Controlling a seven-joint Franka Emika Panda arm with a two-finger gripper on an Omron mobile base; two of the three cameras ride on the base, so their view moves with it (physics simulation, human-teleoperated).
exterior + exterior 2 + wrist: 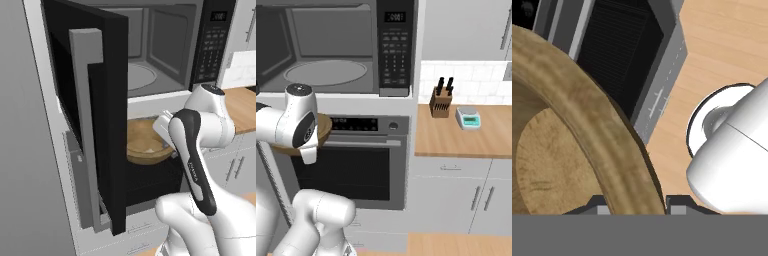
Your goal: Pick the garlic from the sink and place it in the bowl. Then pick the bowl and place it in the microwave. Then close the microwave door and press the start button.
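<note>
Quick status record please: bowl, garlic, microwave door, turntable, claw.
bowl: wooden bowl held in the air in front of the oven, below the microwave opening, not yet inside
garlic: pale bulb lying inside the bowl
microwave door: swung wide open
turntable: glass plate bare
claw: shut on the bowl's rim

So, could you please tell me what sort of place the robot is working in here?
A home-style kitchen, rendered. A black built-in microwave with its door open sits above an oven with a dark glass door, and beside them a light wooden countertop carries a wooden knife block and a small scale.
</note>
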